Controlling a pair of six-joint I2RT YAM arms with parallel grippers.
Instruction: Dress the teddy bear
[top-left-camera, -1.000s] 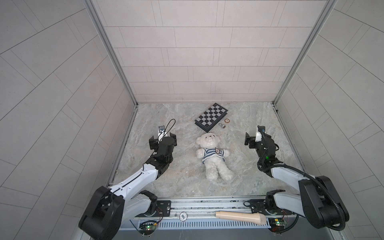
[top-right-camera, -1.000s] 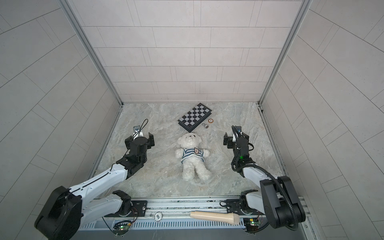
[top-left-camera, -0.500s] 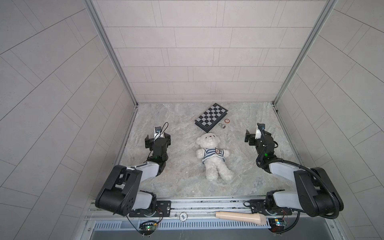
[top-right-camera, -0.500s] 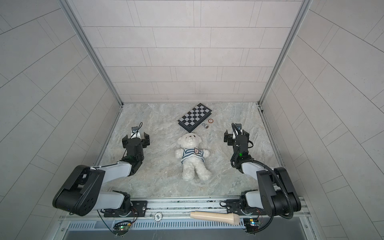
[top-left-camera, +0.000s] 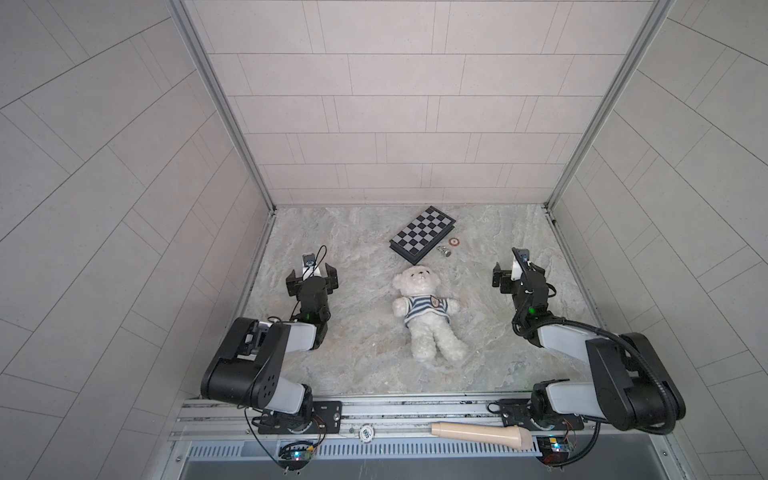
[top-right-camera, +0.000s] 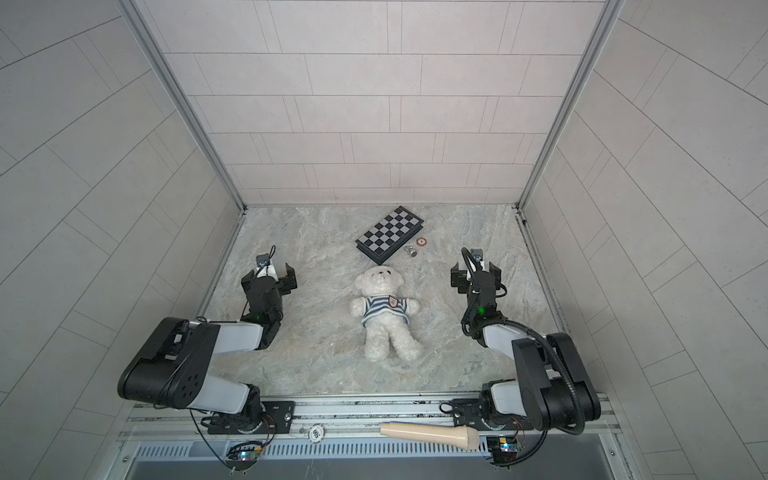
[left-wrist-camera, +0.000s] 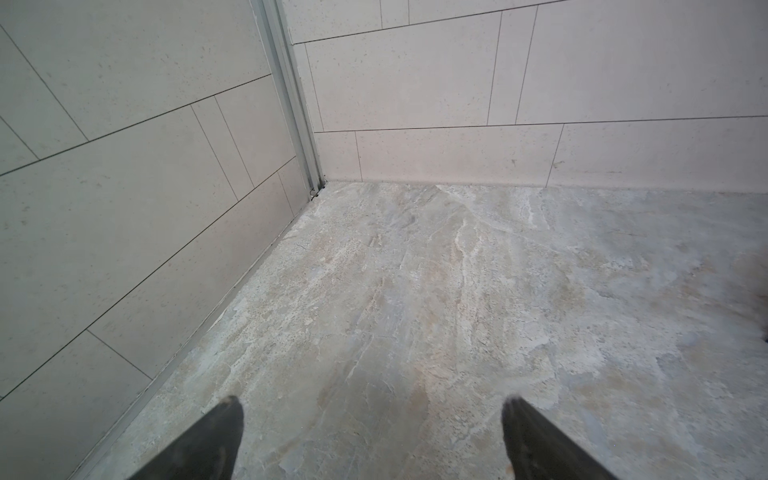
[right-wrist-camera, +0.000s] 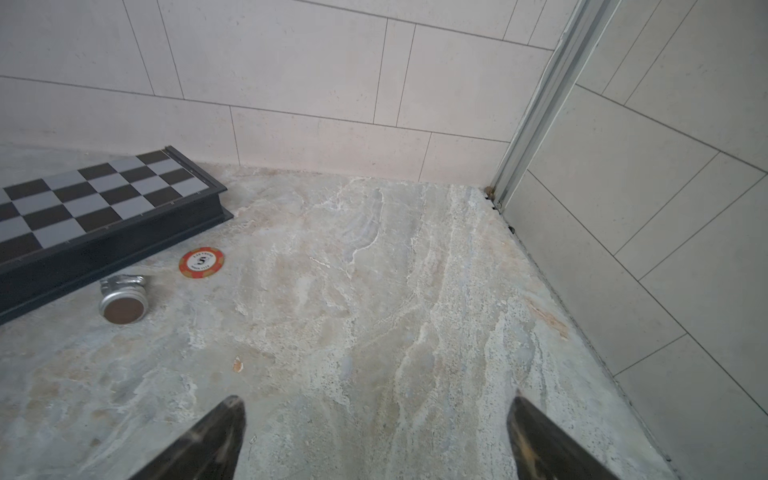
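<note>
Tiled booth, pale walls (top-left-camera: 395, 124) on three sides, marbled grey counter (top-left-camera: 365, 257) underneath. Nearest, on the metal rail (top-left-camera: 415, 409) along the front edge: one beige club-shaped piece (top-left-camera: 482, 434), lying crosswise. Mounted on that rail, two arms (top-left-camera: 257, 353).

Further in, mid-counter: one teddy bear (top-left-camera: 417, 280), visible in both top views. Lies on its back, face up, wearing one striped shirt (top-left-camera: 424, 309) with a badge on the chest. Long axis running near to far, a little askew: head toward the back of the booth, legs toward the rail and swung slightly right, short arms spread to either side.

Roughly level with the head, two pincers, one on each flank, both well apart from the bear. Left pincer (top-left-camera: 311, 274) gaping wide over bare counter, gripping nothing. Right pincer (top-left-camera: 517, 272) equally wide, also gripping nothing.

Beyond the head and just beside it, contact not clear: one chessboard (top-left-camera: 423, 235), set cornerwise. Near its right edge, one silver metal piece (top-left-camera: 444, 251) lying on its side, then one orange poker chip (top-left-camera: 454, 242) lying flat.
</note>
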